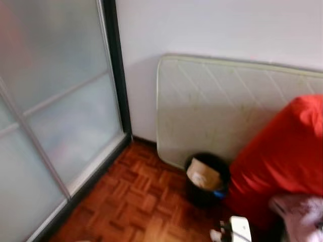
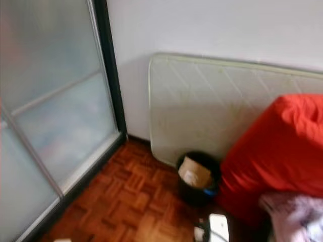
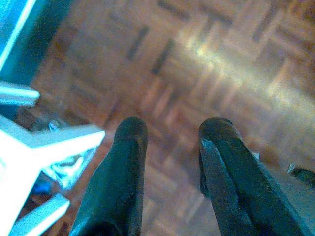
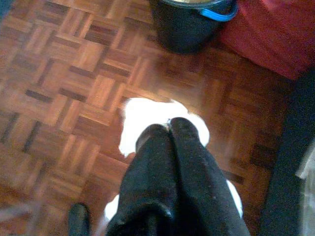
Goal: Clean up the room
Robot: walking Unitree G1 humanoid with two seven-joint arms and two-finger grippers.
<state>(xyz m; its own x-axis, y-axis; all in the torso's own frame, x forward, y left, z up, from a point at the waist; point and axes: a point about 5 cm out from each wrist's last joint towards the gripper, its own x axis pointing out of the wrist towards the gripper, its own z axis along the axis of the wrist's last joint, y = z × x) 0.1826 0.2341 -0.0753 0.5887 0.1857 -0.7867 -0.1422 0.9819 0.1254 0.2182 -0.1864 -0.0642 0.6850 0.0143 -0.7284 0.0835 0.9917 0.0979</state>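
A black bin [image 1: 206,179] with a blue handle stands on the parquet against a leaning mattress, with a piece of cardboard [image 1: 203,175] sticking out of it. My right gripper [image 4: 169,129] is shut on a white piece of paper or cloth [image 4: 140,115], held above the floor a short way in front of the bin [image 4: 189,24]. The same white thing [image 1: 239,227] shows at the bottom edge of the left eye view. My left gripper [image 3: 172,135] is open over bare parquet with nothing between its fingers.
A white mattress [image 1: 222,101] leans on the wall. A large red cushion [image 1: 287,151] lies right of the bin, with a pale cloth [image 1: 300,209] below it. Frosted sliding doors [image 1: 55,101] close off the left. A white frame [image 3: 44,147] is near my left gripper.
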